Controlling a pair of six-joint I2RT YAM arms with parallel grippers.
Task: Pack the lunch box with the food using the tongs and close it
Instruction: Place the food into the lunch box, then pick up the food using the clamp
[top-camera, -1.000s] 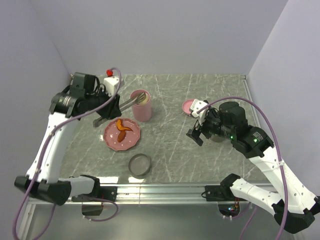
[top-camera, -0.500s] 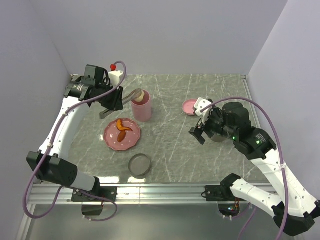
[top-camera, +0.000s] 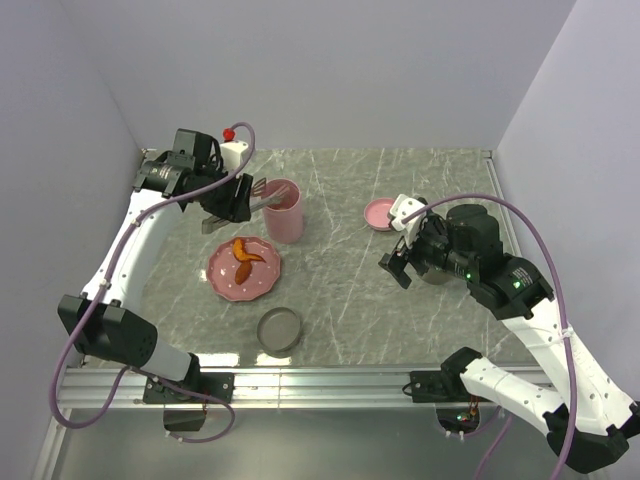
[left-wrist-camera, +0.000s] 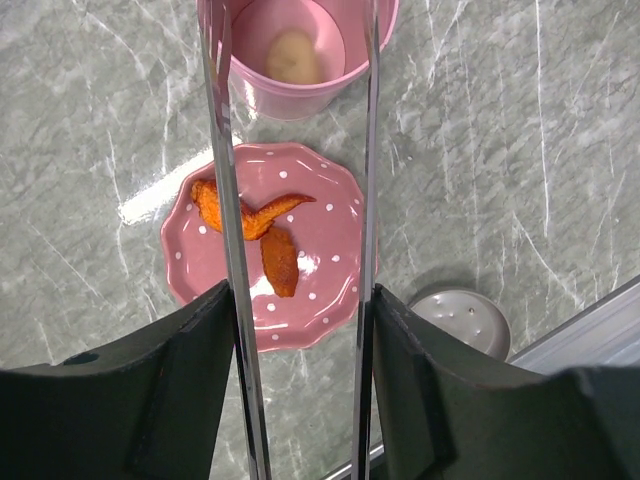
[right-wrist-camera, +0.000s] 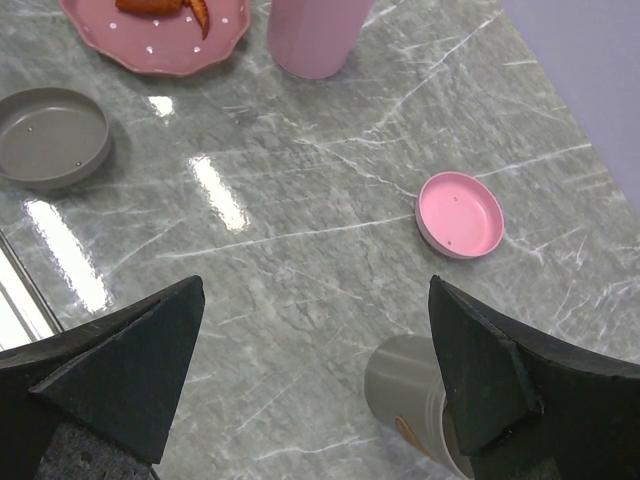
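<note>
The left end effector (left-wrist-camera: 300, 300) pinches the tongs (left-wrist-camera: 227, 150), their arms apart above the pink container (left-wrist-camera: 300, 100) left of middle near the counter's (right-wrist-camera: 300, 200) far edge, the pale ball (left-wrist-camera: 293, 57) inside it. The orange-red strip (left-wrist-camera: 280, 260) lies on the dotted plate (left-wrist-camera: 330, 240) just nearer the front edge. The right end effector (right-wrist-camera: 312, 290) hangs spread wide and empty over the counter's right half.

Your grey marble table (top-camera: 350, 300) carries a pink dotted plate (top-camera: 225, 285) at front left, a pink cup (top-camera: 285, 225) just behind it, a grey lid (top-camera: 279, 329) near the front edge, and a pink lid (top-camera: 379, 213) and grey cup (right-wrist-camera: 405, 385) to your right.
</note>
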